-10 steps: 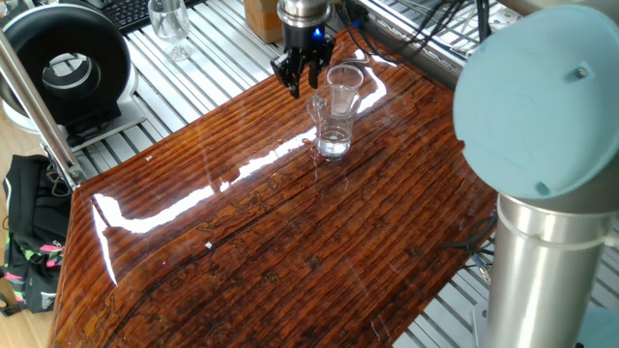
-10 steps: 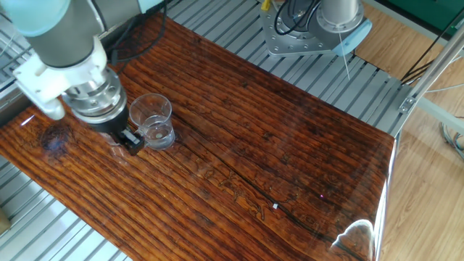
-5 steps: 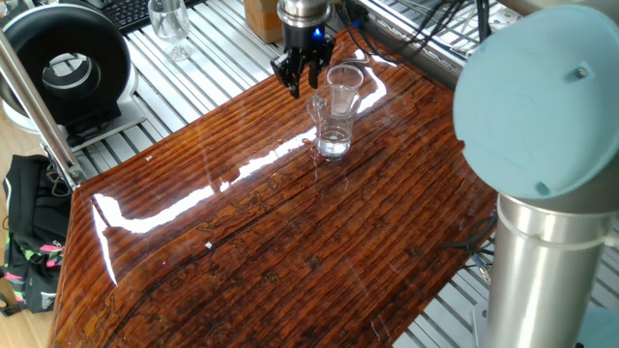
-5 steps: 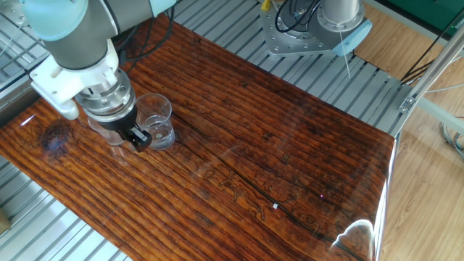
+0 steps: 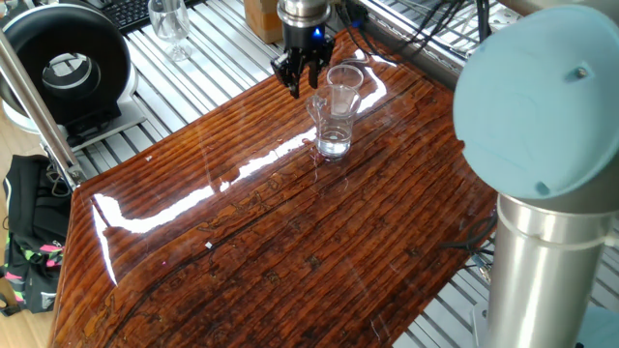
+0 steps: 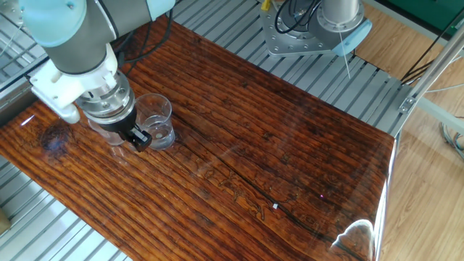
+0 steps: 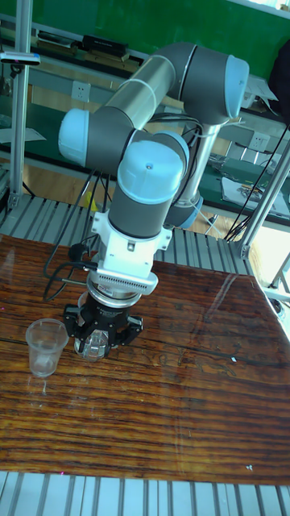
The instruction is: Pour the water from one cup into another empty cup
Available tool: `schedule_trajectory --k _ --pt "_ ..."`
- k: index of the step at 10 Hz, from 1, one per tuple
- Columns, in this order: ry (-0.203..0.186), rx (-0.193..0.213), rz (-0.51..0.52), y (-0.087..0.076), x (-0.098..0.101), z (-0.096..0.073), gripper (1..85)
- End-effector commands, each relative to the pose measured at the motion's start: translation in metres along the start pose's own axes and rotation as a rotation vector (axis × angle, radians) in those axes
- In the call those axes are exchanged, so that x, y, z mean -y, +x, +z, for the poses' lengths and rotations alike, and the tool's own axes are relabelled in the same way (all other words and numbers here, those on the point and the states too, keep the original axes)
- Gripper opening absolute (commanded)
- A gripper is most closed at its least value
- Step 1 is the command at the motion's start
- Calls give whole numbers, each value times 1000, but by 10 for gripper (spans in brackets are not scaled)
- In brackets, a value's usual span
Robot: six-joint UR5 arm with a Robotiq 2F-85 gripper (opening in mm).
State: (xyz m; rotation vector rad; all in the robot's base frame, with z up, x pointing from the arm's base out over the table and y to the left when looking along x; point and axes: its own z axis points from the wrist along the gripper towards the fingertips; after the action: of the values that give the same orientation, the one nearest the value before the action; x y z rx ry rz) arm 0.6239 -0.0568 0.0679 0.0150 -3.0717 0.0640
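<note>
The clear tumbler (image 6: 155, 119) stands on the wooden table (image 6: 290, 145) with a little water (image 6: 161, 135) at its bottom. The smaller cloudy cup (image 7: 46, 347) stands upright and empty just beside it, half hidden under the wrist in the other fixed view (image 6: 99, 133). In one fixed view the two glasses overlap: tumbler (image 5: 333, 135) in front, cup (image 5: 346, 85) behind. My gripper (image 6: 135, 136) hangs low with its black fingers spread, open, close beside the tumbler's wall. In the tall view the tumbler shows through the fingers of the gripper (image 7: 98, 339).
A stemmed glass (image 5: 171, 21) and a black round device (image 5: 68, 68) sit off the table on the slatted metal bench. The arm's base (image 6: 312, 32) is bolted beyond the table's far edge. A black bag (image 5: 29, 232) lies on the floor.
Over the last second the wrist has shifted a little toward the tumbler and over the cloudy cup. Both glasses stand where they were.
</note>
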Motion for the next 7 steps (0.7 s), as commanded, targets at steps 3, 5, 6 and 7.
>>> schedule_trajectory --k 3,5,6,7 --pt "-7 -48 11 6 -5 4 447" --pt "-2 -74 16 12 -4 4 433" --pt "1 -76 15 12 -3 3 433" --pt "6 -76 12 12 -2 3 433"
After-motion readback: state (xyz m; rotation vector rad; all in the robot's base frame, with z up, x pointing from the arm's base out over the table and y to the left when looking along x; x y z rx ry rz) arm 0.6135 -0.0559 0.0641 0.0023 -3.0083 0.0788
